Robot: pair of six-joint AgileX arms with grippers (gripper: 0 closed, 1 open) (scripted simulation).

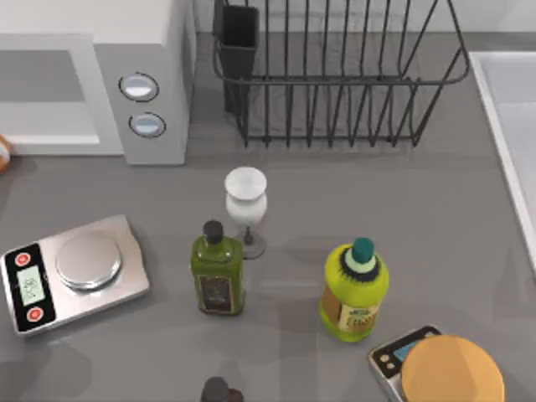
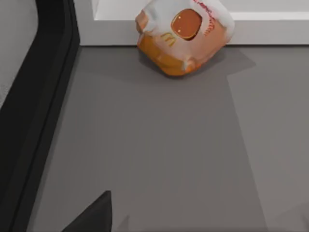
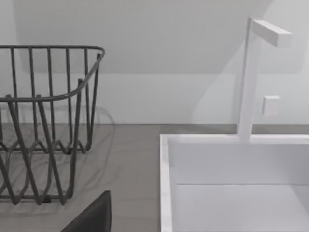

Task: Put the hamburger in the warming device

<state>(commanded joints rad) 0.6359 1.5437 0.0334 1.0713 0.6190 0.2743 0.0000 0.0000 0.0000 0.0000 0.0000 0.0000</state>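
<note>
The hamburger point(image 2: 181, 34), wrapped in orange and white paper, lies on the grey table against the foot of the white warming device point(image 2: 270, 31). In the top view the hamburger point(image 1: 3, 155) peeks in at the far left edge, just in front of the warming device point(image 1: 92, 84), whose front looks open beside two round knobs point(image 1: 139, 86). A dark part of my left gripper point(image 2: 91, 217) shows at the near edge of the left wrist view, well short of the hamburger. A dark part of my right gripper point(image 3: 91, 215) shows facing the rack and sink.
A black wire dish rack point(image 1: 335, 75) stands behind the table's middle, and a white sink point(image 3: 231, 183) with a faucet point(image 3: 251, 72) at the right. A wine glass point(image 1: 246, 205), a green bottle point(image 1: 218, 272), a yellow bottle point(image 1: 356, 293) and two scales point(image 1: 75, 272) point(image 1: 435, 368) stand in front.
</note>
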